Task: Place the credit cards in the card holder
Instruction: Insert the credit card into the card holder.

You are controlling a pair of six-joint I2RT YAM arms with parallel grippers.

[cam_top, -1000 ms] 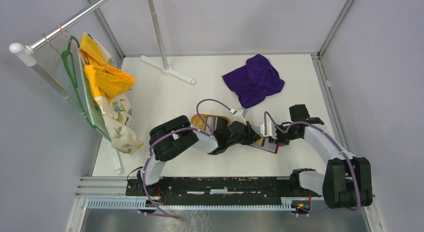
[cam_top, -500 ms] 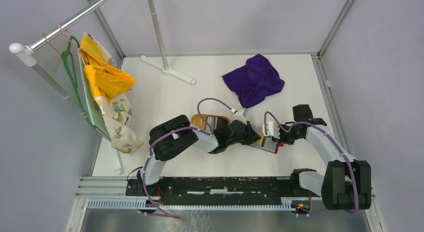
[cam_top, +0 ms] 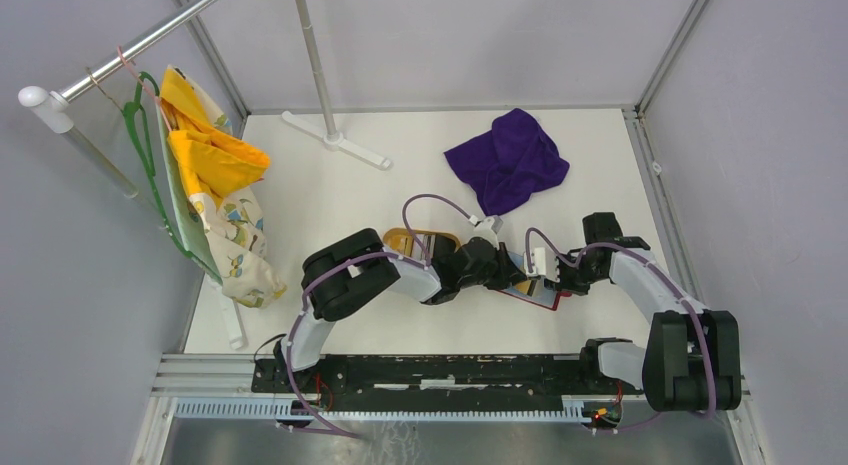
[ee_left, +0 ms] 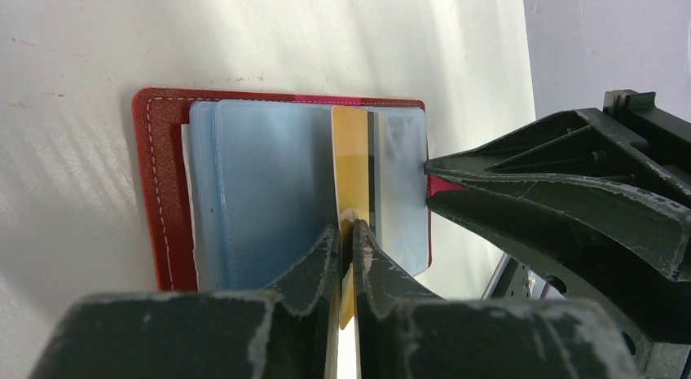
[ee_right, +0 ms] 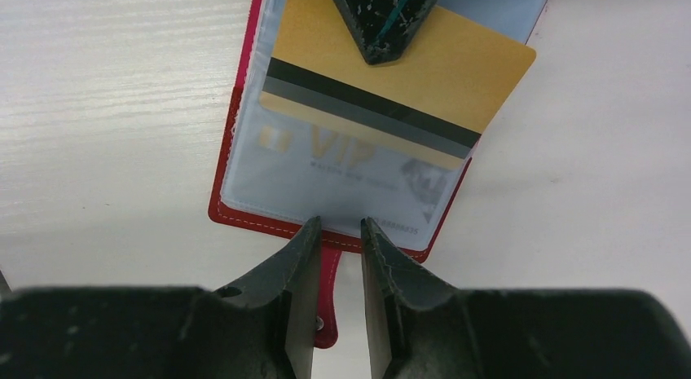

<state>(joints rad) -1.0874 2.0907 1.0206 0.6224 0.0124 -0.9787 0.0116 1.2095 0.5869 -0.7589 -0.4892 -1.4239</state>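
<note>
The red card holder (ee_right: 244,218) lies open on the white table, its clear sleeves up. A gold credit card (ee_right: 407,77) with a black stripe sits partly inside one sleeve, one corner sticking out. My left gripper (ee_left: 351,226) is shut on this card's edge; in the right wrist view its fingertips (ee_right: 383,28) show at the top. My right gripper (ee_right: 338,224) stands slightly open at the holder's near edge. Its fingers straddle the red snap tab (ee_right: 330,289) without pinching it. In the top view both grippers meet over the card holder (cam_top: 535,297).
An oval tan wooden tray (cam_top: 408,242) lies just left of the left wrist. A purple cloth (cam_top: 508,160) sits at the back right. A white stand base (cam_top: 335,140) is at the back, and yellow clothes (cam_top: 215,180) hang on a rail at the left.
The left wrist has shifted slightly towards the holder. The right gripper has edged a little right along the holder's edge. The holder has stayed in place.
</note>
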